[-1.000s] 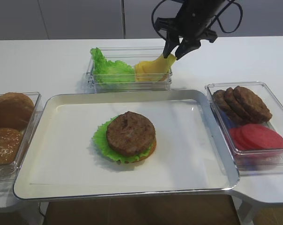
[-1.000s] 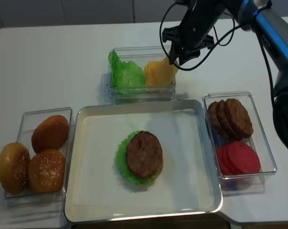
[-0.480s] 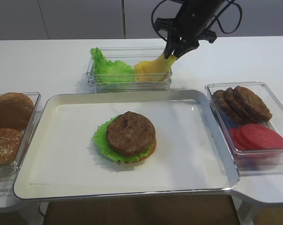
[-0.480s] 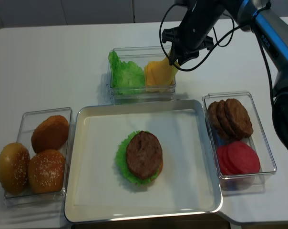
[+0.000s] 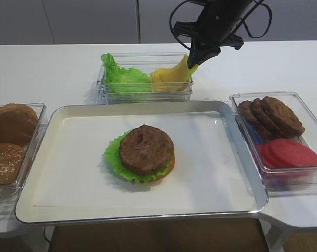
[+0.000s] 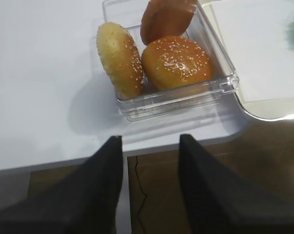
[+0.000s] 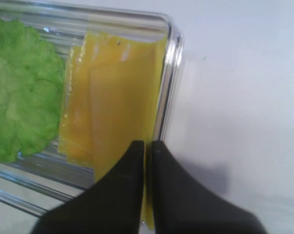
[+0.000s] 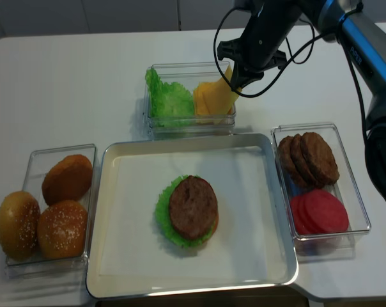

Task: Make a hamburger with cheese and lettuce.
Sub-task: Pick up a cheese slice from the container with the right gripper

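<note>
Cheese [image 5: 175, 75] is the item in hand: in the exterior high view the right gripper [image 5: 194, 55] is pinched on the slice's upper corner, above the right end of the clear bin [image 5: 146, 95] behind the tray [image 5: 237, 157]. A second ago the fingers stood apart around that corner; half a second ago they were narrower; now they are closed on it. I judge the grasp is just made and the lift comes next. The slice's lower part lies in the bin beside the spare lettuce [image 5: 123, 79]. The hamburger [image 5: 143, 153] sits mid-tray, patty on top, green leaf showing round it, no cheese on it yet.

In the right wrist view the two dark fingers [image 7: 122, 195] are pressed nearly together on the near edge of one yellow slice, which bends up out of the bin over its right wall. More slices lie flat beneath it, with lettuce to their left.

In the left wrist view the left gripper [image 6: 149, 190] hangs over the table edge with its fingers set wide and holding nothing, near a bin of buns [image 6: 174, 61].

The realsense view shows the same from above: the right gripper at the bin's right end holding the cheese corner, the hamburger on the tray well apart from it, patties [image 8: 308, 158] in the bin at right.

The name "PIPER" can be read on the right arm in the realsense view.
</note>
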{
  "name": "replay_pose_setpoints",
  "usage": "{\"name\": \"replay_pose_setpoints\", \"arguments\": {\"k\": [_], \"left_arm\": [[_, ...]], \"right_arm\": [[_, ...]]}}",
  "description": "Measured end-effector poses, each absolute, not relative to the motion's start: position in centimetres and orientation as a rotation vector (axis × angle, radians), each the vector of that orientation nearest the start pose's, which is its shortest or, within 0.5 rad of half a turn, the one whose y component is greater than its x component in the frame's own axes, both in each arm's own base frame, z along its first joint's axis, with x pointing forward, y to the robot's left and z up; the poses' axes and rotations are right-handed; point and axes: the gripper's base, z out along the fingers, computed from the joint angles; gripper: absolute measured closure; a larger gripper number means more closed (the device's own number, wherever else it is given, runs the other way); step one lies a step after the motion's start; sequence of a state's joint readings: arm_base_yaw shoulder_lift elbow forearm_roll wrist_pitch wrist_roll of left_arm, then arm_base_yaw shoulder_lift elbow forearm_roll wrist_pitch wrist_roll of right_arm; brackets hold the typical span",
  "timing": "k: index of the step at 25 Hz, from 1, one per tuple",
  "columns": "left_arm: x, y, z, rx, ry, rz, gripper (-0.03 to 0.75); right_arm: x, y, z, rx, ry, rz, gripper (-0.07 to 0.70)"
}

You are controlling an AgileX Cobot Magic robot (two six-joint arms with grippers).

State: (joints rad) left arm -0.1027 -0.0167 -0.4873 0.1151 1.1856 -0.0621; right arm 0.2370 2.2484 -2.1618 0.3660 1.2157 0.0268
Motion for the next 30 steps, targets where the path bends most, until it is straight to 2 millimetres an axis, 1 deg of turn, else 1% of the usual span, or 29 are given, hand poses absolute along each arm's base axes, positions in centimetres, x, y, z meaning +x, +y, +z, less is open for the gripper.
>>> {"name": "replay_pose_setpoints", "arguments": {"k": [13,23,25,30], "left_arm": [[-1.1,1.1,26.4,0.029,2.159,0.045,0.427],[-1.1,1.1,26.4,0.029,2.159,0.045,0.427],[-1.1,1.1,26.4,0.029,2.159,0.045,0.427],[-1.1,1.1,26.4,0.029,2.159,0.047,0.427]], "right_arm": [[46.8,14.5,26.1,-0.203,2.783,0.577,0.589],[46.5,14.6,26.6,-0.206,2.785,0.604,0.589],[46.4,14.5,26.8,-0.207,2.783,0.604,0.59],[46.0,14.4,28.2,-0.214,2.753,0.601,0.591]]}}
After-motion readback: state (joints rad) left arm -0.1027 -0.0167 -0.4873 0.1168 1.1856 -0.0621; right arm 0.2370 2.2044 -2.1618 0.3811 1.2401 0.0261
